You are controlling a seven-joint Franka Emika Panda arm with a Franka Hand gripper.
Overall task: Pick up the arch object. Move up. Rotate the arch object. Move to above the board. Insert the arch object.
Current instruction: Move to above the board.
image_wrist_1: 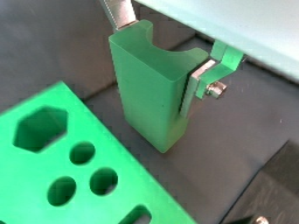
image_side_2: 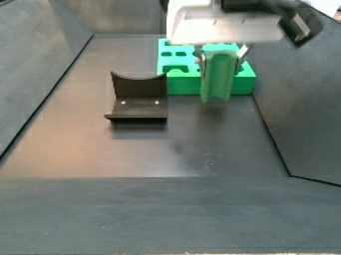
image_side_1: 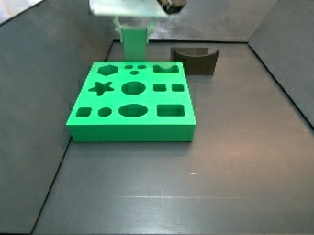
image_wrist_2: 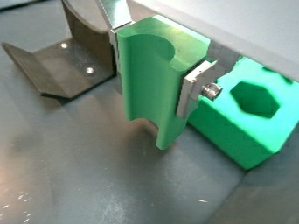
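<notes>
The arch object is a small bright green upright block with a scooped top. It stands upright between my fingers, beside the board's edge and close to the dark floor; I cannot tell whether it touches the floor. My gripper is shut on it, with a silver finger plate pressed on each side. The same grip shows in the wrist view with the arch object. The board is a large green slab with shaped cutouts. In both side views the arch object hangs under the gripper.
The fixture, a dark L-shaped bracket, stands on the floor on the arch object's other side from the board. It also shows in a wrist view and a side view. Dark walls enclose the floor.
</notes>
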